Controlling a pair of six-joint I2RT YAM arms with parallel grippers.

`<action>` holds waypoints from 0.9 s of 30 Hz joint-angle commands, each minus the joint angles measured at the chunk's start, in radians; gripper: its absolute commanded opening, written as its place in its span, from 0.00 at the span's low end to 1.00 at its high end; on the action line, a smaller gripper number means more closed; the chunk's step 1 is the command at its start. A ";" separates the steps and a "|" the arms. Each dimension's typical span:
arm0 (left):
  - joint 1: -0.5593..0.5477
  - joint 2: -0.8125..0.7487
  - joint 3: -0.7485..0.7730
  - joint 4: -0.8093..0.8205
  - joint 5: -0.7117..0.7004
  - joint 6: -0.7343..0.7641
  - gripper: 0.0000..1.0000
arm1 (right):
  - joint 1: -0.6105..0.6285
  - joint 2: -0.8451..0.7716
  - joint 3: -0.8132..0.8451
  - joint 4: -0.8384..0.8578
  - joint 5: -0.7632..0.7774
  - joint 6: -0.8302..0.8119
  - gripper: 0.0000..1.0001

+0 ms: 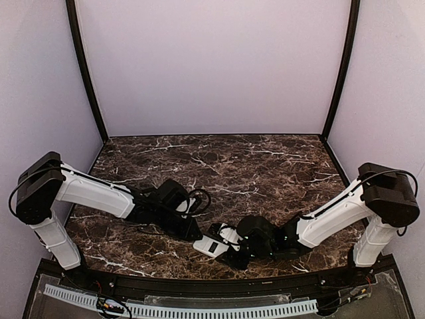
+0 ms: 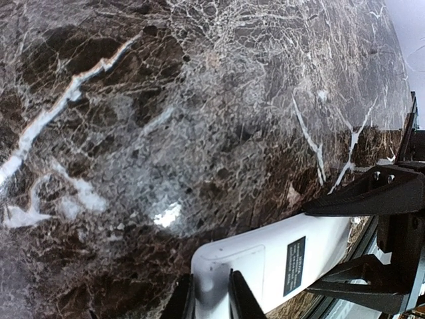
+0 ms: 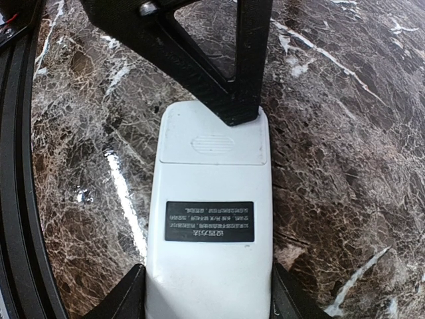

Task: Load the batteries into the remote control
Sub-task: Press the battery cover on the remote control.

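Remote control lies back-up on the marble table, near the front edge, between the two arms. I see its black label, and the ridged battery cover sits closed. Right gripper straddles the label end, one finger against each long side, clamped on the body. Left gripper meets the cover end, fingers nearly together. I cannot tell whether they pinch the edge or only press on it.
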 commanded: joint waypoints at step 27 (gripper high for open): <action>-0.038 0.069 -0.104 -0.079 0.023 -0.011 0.29 | 0.004 0.029 -0.015 -0.009 0.064 -0.007 0.00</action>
